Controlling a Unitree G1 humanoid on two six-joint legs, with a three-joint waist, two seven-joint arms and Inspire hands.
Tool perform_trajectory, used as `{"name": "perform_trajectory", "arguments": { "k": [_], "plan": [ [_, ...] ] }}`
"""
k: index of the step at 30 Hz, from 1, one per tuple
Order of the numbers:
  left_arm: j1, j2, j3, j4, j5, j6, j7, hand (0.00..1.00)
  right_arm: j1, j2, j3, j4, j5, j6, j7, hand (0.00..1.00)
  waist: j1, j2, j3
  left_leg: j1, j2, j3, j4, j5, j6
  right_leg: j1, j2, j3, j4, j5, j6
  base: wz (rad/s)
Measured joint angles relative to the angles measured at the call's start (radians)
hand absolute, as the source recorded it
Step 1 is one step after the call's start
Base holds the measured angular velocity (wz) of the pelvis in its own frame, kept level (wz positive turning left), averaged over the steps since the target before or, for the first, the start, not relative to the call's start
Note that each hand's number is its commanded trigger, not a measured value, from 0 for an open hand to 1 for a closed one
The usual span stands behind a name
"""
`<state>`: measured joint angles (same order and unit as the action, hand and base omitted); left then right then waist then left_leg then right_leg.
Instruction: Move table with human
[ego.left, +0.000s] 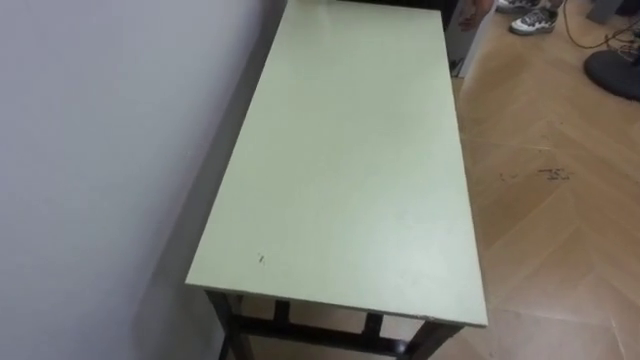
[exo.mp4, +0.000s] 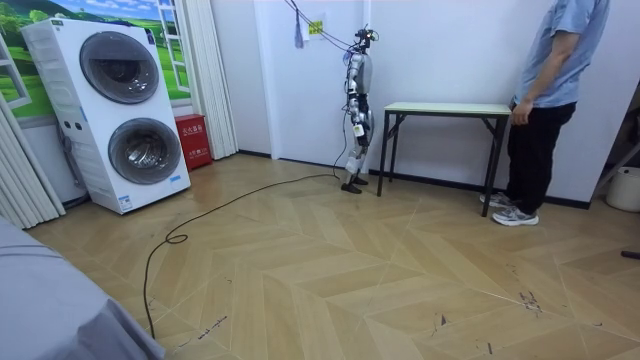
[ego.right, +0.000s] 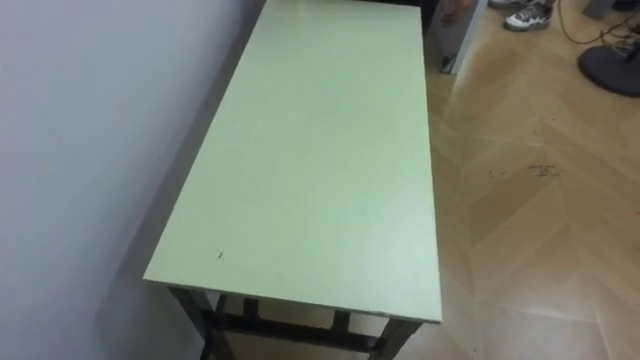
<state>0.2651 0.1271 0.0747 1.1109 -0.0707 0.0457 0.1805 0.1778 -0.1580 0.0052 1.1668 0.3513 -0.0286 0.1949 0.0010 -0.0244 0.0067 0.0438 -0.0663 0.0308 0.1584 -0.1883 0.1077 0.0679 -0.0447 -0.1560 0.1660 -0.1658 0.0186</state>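
Right hand (exo.mp4: 356, 126) hangs near table (ego.left: 340, 180) edge; wall (ego.left: 90, 150) left, floor (ego.left: 560, 230) right.

Far end of the surface (ego.left: 350, 150) beyond the upper edge; person (exo.mp4: 548, 80) cropped above the shoulders, upper right.

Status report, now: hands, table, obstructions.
Robot's right hand hangs at its side, short of the table. Table stands on the floor, not lifted. Person stands at its far end. Wall tight along its left side.
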Motion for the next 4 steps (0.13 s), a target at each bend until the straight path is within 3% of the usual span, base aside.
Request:
{"name": "perform_trajectory", "arguments": {
  "k": [4],
  "plan": [
    [-0.003, 0.0, 0.0, 0.0, 0.001, 0.0, 0.012, 0.0, 0.0, 0.001, 0.0, -0.001, 0.0, -0.001, -0.001, 0.0, -0.005, 0.002, -0.0001, 0.004, 0.01, 0.019, -0.002, -0.004, -0.007, -0.003, 0.011, 0.025, 0.0, 0.002, -0.003, -0.14]
  ]
}}
